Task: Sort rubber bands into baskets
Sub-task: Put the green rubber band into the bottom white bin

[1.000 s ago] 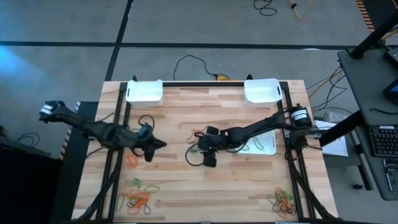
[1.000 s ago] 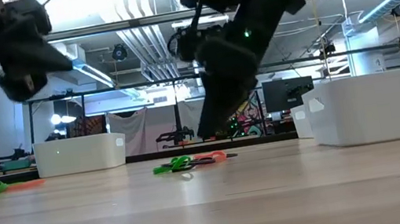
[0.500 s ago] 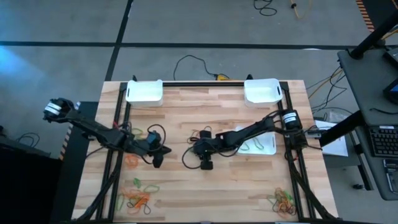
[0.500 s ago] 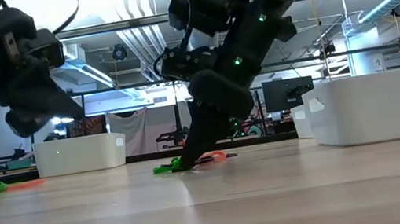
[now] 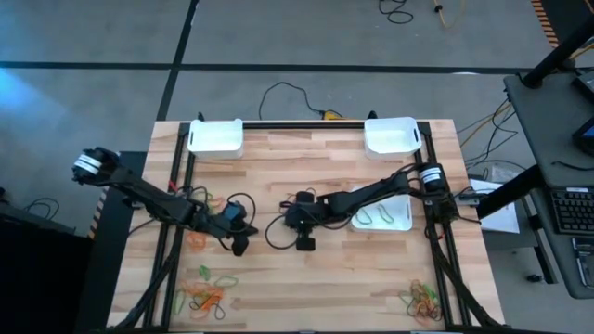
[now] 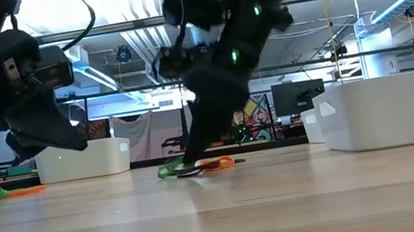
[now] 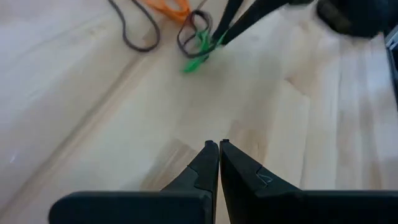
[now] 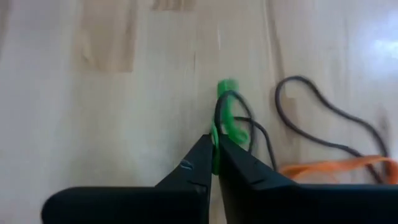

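Note:
A small heap of rubber bands lies at the table's middle: a green one (image 8: 227, 119), a dark one (image 8: 311, 118) and an orange one (image 8: 339, 167). My right gripper (image 8: 215, 148) is down at this heap, shut on the green band. In the low view its fingertips (image 6: 190, 165) reach the tabletop. My left gripper (image 7: 218, 144) hangs shut and empty above bare wood, left of the heap (image 5: 239, 243). Two white baskets (image 5: 216, 136) (image 5: 390, 134) stand at the far edge. A third basket (image 5: 397, 219), holding green bands, sits under my right arm. My right gripper pinches the green band at its near part (image 8: 216, 133) between its two fingertips. The fingers slant down onto it from the table's right. The rest of the band (image 6: 169, 170) lies on the wood, tangled with a dark band.
More bands lie in heaps at the near left (image 5: 209, 292) and near right (image 5: 425, 299). Green and orange bands lie under and beside my left arm. Black frame rails (image 5: 176, 186) run along both sides of the table.
My right gripper has come down toward the table's left onto the middle heap and shut on the green band. My left gripper, still shut, has moved down and toward the near edge and the right.

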